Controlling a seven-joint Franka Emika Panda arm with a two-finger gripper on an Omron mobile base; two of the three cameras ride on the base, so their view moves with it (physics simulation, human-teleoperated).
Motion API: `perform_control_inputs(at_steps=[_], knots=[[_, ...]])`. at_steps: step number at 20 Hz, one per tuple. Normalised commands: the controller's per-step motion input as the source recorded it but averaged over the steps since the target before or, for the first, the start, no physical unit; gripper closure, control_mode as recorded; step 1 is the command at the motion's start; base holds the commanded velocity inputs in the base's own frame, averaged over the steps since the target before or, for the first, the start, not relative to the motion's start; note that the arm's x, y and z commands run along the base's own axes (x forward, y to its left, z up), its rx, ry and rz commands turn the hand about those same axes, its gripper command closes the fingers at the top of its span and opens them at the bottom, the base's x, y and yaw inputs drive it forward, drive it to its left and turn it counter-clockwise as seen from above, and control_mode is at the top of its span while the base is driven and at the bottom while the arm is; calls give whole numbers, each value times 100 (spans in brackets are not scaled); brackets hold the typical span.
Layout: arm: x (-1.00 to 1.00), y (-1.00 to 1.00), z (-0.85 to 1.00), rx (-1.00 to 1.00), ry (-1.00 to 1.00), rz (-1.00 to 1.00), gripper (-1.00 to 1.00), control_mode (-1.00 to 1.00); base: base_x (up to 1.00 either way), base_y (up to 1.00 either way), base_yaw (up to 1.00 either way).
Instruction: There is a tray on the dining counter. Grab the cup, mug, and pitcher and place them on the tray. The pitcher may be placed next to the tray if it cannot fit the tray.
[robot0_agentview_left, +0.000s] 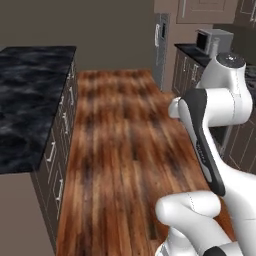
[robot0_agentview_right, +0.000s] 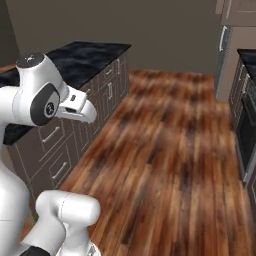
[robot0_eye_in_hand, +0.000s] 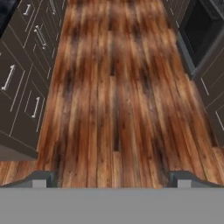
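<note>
Hand (robot0_eye_in_hand: 112, 177) agape above one floor (robot0_eye_in_hand: 113, 87)

Wooden plank floor (robot0_agentview_left: 120, 150), black marble worktop (robot0_agentview_left: 30, 100) over cabinets (robot0_agentview_right: 95, 105), microwave (robot0_agentview_left: 212, 41)

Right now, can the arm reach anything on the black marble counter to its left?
Probably not. The gripper hangs open over bare wood floor, and the black marble counter sits off to the side across that floor. The base likely needs to drive closer.
</note>
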Motion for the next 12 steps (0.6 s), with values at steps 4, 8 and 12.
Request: perform_control_inputs(at_steps=[4,8,12], knots=[[0,0,0,0,0,0,-100,100,78,38,-4],[0,0,0,0,0,0,-100,100,82,53,-16],[0,0,0,0,0,0,-100,100,79,34,-21]])
